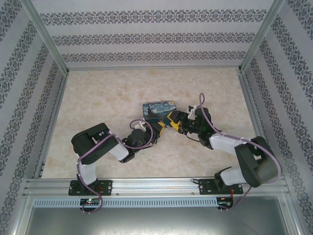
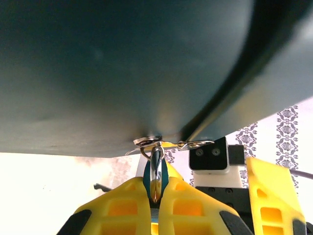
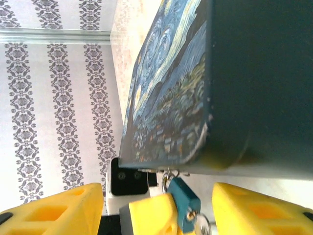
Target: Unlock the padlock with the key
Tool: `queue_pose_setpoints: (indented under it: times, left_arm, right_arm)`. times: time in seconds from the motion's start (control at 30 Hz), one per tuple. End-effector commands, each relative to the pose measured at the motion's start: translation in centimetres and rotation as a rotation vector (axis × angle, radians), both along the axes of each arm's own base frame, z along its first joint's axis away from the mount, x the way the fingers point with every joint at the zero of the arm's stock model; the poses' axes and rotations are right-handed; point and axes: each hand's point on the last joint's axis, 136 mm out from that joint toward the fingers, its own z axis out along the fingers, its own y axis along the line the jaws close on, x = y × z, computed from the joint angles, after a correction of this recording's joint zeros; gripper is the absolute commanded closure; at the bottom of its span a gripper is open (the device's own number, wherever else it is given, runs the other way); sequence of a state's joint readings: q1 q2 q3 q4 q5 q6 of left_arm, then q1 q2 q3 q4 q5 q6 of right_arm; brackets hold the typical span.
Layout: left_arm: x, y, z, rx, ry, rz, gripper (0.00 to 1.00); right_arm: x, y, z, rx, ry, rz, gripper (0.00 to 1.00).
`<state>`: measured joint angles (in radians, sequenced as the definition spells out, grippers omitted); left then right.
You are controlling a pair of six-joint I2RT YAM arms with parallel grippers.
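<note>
Top view: box (image 1: 159,109) lies about mid-tabletop (image 1: 107,93), painted lid up. Left gripper (image 1: 159,129) and right gripper (image 1: 172,121) meet at the box's near side, close together. The padlock is too small to make out here.

Left wrist: dark box wall overhead, with a metal hasp (image 2: 146,141) at its lower edge. Padlock (image 2: 155,169) hangs at the hasp by its thin shackle, blue body seen edge-on. Left gripper (image 2: 155,188) is clenched on the padlock, a yellow finger pressed to each flat side. One yellow finger of the right gripper stands off to the side, apart.

Right wrist: box's painted face and dark side above. Padlock (image 3: 183,196) hangs below the box's edge, tilted, with a left-gripper finger against it. Key (image 3: 200,226), silvery, is at the padlock's lower end and touching it; cannot tell if it is seated in the keyhole. Right gripper (image 3: 156,191) is released, its fingers (image 3: 54,210) wide apart and gripping nothing. The key is just beside one finger, not touching it.
</note>
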<state>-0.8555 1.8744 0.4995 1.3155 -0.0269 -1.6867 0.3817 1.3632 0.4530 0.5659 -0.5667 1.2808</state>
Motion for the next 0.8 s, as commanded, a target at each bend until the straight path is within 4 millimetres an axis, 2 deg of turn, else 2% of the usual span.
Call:
queue_pose_setpoints:
  times: [0.0,0.23,0.47,0.6,0.77]
  left_arm:
    - [0.0,0.2,-0.1,0.027,-0.036,-0.012,1.0]
    - [0.1,0.4,-1.1,0.064,-0.026,-0.019,1.0]
    - [0.0,0.6,-2.1,0.101,-0.002,-0.045,1.0]
    - [-0.1,0.7,-2.5,0.121,0.013,-0.066,1.0]
    - [-0.3,0.6,-2.6,0.138,0.023,-0.092,1.0]
  right_arm:
    - [-2.1,-0.9,-1.1,-0.053,0.008,0.044,0.36]
    - [-4.0,-1.6,-1.2,-0.184,-0.04,0.12,0.35]
    - [-4.7,-2.5,-1.0,-0.56,-0.188,0.239,0.37]
    - [-4.9,-2.8,-1.9,-0.833,-0.272,0.317,0.39]
    - [-4.6,-2.7,-3.0,-1.023,-0.358,0.374,0.45]
